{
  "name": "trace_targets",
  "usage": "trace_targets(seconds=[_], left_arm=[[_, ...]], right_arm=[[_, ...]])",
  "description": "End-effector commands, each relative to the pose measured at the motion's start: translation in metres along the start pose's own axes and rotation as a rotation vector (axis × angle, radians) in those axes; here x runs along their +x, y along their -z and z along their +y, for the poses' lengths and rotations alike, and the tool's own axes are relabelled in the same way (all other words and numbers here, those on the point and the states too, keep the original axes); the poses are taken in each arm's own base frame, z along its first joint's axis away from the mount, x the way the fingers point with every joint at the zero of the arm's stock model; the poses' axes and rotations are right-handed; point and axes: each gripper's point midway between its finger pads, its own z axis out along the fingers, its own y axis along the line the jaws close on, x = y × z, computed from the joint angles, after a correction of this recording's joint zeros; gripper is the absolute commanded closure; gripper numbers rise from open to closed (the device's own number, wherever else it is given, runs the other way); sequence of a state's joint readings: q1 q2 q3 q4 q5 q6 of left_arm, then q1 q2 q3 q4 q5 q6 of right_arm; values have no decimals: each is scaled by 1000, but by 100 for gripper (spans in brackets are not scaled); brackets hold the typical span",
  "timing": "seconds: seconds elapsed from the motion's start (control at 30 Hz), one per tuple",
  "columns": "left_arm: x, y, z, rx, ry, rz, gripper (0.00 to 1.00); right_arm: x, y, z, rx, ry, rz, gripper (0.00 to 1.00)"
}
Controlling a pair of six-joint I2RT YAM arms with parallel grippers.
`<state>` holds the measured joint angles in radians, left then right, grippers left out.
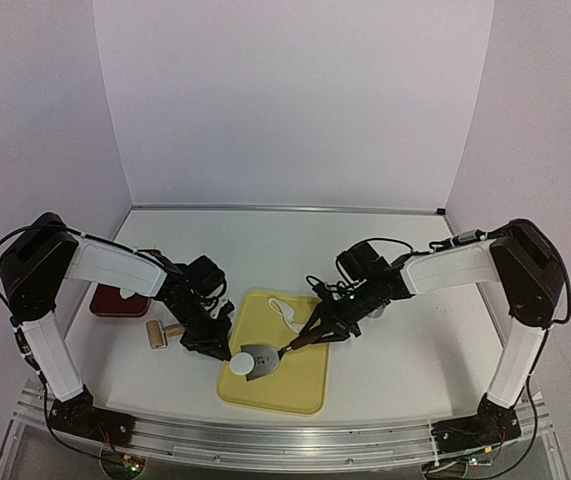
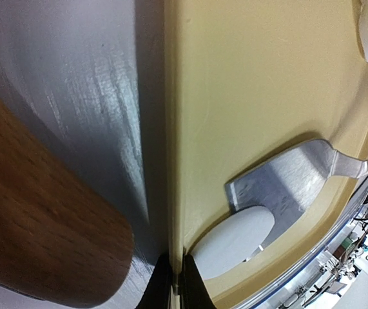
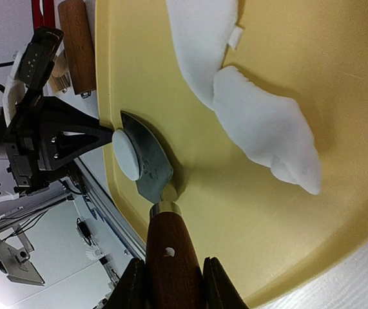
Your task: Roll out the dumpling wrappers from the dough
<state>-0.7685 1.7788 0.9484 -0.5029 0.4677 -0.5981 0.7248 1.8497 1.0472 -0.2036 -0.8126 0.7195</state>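
One dumpling wrapper [image 1: 243, 362], a small round white disc, lies on the metal blade [image 1: 261, 354] of a wooden-handled spatula, at the left near part of the yellow tray [image 1: 295, 390]. My right gripper [image 1: 317, 333] is shut on the spatula handle [image 3: 169, 251], with the wrapper [image 3: 125, 154] at the blade's tip. My left gripper [image 1: 215, 345] is shut on the tray's left rim [image 2: 174, 212], next to the wrapper [image 2: 232, 241]. An irregular white dough scrap [image 1: 283, 308] lies at the tray's far end and also shows in the right wrist view [image 3: 248, 109].
A wooden rolling pin [image 1: 165, 332] lies on the table just left of the tray, close to my left gripper. A red object [image 1: 117, 300] sits further left. White walls close in the back and sides.
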Motion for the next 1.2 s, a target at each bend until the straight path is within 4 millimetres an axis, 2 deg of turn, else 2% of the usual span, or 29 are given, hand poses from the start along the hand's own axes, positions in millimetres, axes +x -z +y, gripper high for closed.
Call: trace_targets(seconds=[0.0, 0.33, 0.43, 0.63, 0.77, 0.93, 1.07, 1.17], left_arm=[[4, -18, 0, -15, -41, 35, 100], [9, -14, -2, 3, -13, 29, 100], [4, -4, -4, -14, -11, 0, 97], [-10, 41, -22, -40, -32, -97, 66], [-15, 74, -24, -46, -14, -156, 56], [-24, 119, -5, -50, 62, -239, 48], [-42, 161, 12, -41, 111, -341, 37], [-57, 183, 31, -37, 154, -378, 27]], right_arm=[[17, -28, -50, 200, -81, 47, 100], [21, -45, -45, 153, -110, 56, 100], [22, -42, -42, 136, -119, 43, 100], [25, -26, -21, 73, -95, 17, 100], [28, -14, -5, 29, -71, 3, 100], [26, 0, 17, -20, -62, -17, 100], [13, 20, 51, -69, -28, -77, 100], [3, 28, 70, -77, -29, -100, 100]])
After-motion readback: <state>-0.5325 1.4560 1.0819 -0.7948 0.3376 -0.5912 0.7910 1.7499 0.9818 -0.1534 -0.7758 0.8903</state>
